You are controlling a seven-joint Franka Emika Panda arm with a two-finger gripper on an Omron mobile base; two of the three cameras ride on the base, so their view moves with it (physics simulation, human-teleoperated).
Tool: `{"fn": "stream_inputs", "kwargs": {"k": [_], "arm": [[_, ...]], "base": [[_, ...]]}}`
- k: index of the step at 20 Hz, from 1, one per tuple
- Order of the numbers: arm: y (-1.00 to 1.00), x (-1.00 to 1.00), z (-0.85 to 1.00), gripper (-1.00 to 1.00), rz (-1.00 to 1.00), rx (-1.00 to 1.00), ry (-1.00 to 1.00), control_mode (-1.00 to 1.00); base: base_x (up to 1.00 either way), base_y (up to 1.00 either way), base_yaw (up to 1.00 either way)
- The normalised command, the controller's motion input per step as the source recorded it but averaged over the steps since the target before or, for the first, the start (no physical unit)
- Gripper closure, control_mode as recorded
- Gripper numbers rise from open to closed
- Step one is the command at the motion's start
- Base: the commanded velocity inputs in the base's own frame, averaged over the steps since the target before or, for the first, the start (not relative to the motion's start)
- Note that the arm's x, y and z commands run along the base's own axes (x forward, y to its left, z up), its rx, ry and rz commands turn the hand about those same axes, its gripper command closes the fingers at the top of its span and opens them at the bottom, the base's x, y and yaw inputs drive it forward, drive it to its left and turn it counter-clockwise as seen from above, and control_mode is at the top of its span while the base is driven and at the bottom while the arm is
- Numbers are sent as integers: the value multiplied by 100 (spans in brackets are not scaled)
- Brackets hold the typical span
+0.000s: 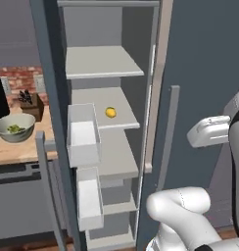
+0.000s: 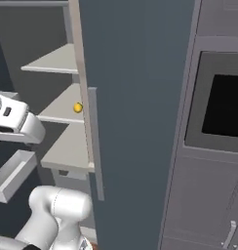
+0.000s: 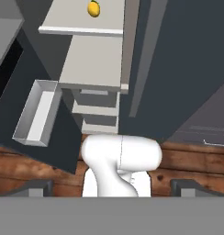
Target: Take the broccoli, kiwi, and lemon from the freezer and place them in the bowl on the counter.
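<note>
You see the freezer standing open in the middle of the left base view, its white shelves bare except for the lemon, which sits alone on the second shelf from the top. The same lemon shows at the top edge of the hand view. At the left edge of the left base view, the bowl rests on the counter with something green inside. You can tell that the hand is open.
</note>
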Motion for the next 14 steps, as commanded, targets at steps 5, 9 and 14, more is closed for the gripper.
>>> {"fn": "stream_inputs", "kwargs": {"k": [5, 9, 14], "arm": [[0, 0, 0, -100, 0, 0, 0, 100], [0, 0, 0, -100, 0, 0, 0, 100], [0, 0, 0, -100, 0, 0, 0, 100]], "base": [[34, 6, 9], [19, 29, 2], [31, 32, 2]]}}
